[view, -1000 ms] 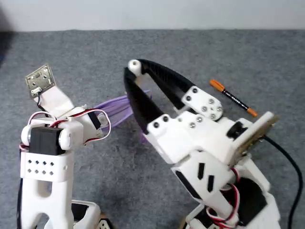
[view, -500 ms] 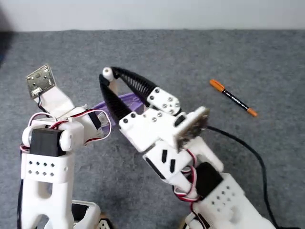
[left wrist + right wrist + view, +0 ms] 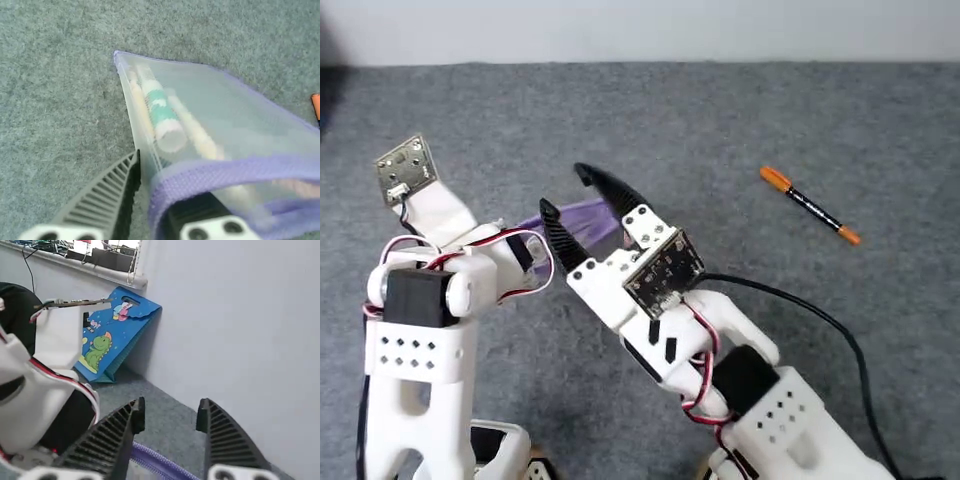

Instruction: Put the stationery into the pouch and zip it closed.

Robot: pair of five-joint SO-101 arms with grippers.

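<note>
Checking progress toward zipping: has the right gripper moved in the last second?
Yes. The right gripper swung away from the orange pen, toward the pouch.

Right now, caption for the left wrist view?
Left gripper clamps the purple-edged pouch; a green-banded stick lies inside.

The high view looks down over the desk, the left wrist view looks closely down on the pouch that all three views share, and the right wrist view faces level toward a wall.

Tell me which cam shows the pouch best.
Left wrist view: the pouch is close up, translucent, with stationery visible inside and its purple edge in the left gripper. The high view shows a purple sliver by the right gripper; the right wrist view, a purple strip.
</note>
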